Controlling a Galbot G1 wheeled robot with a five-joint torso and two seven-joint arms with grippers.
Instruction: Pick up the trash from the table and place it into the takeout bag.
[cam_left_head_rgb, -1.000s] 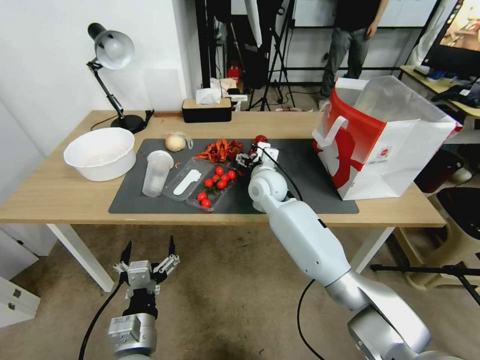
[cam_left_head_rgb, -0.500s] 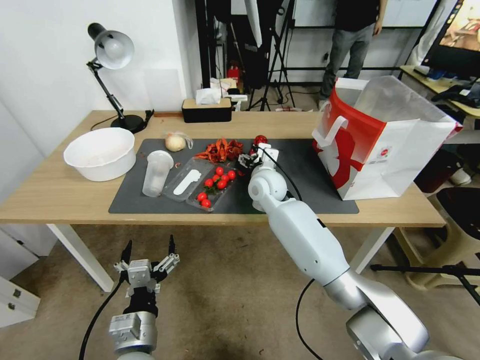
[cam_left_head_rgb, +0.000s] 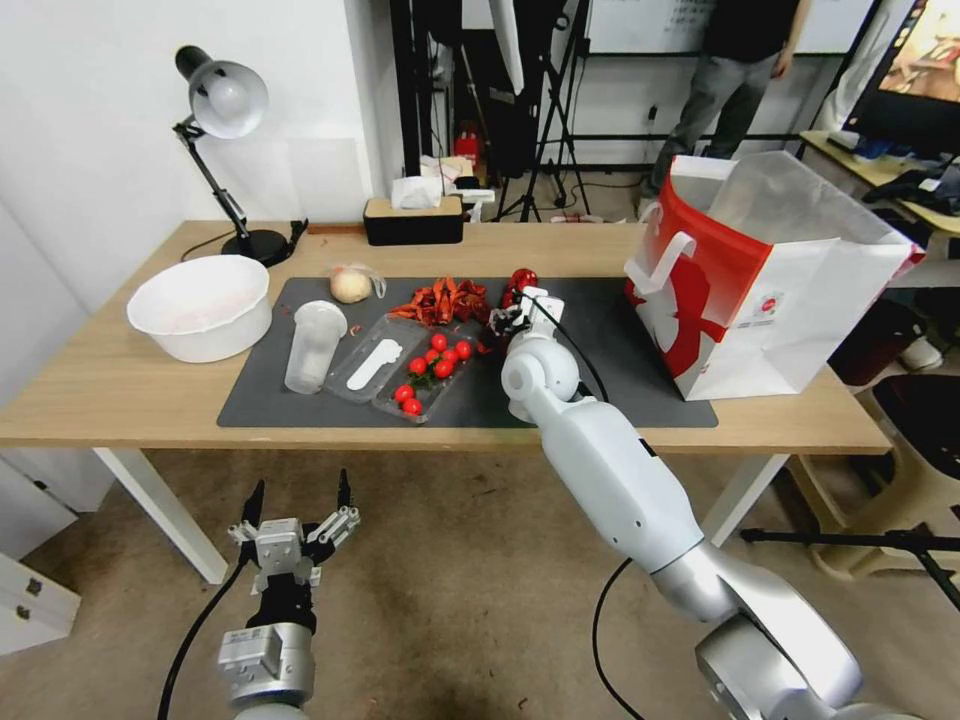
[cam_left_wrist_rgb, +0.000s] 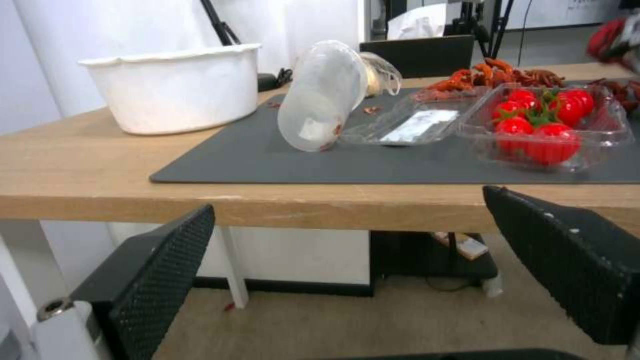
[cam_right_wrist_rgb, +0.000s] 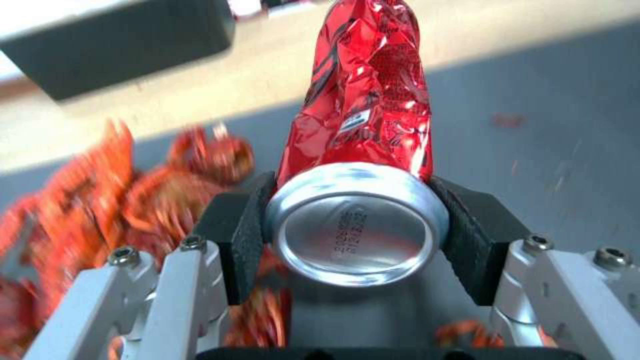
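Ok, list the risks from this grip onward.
The right claw pinches the crushed red can only at its base rim, so it might twist or slip during the lift. Crayfish shells lie right beside it and could be dragged along. The takeout bag stands at the table's edge; a bump could tip it.

Crushed red can (cam_right_wrist_rgb: 363, 100), silver base; dark grey mat (cam_left_head_rgb: 600, 330).

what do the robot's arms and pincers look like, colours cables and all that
Both arms are smooth white shells with silver-grey metal joints, and a black cable runs along each. The left pincer has a pale metal body with bolted linkages and black, mesh-textured fingers. The right pincer has silver linkage arms with hex screws and black foam-like pads.
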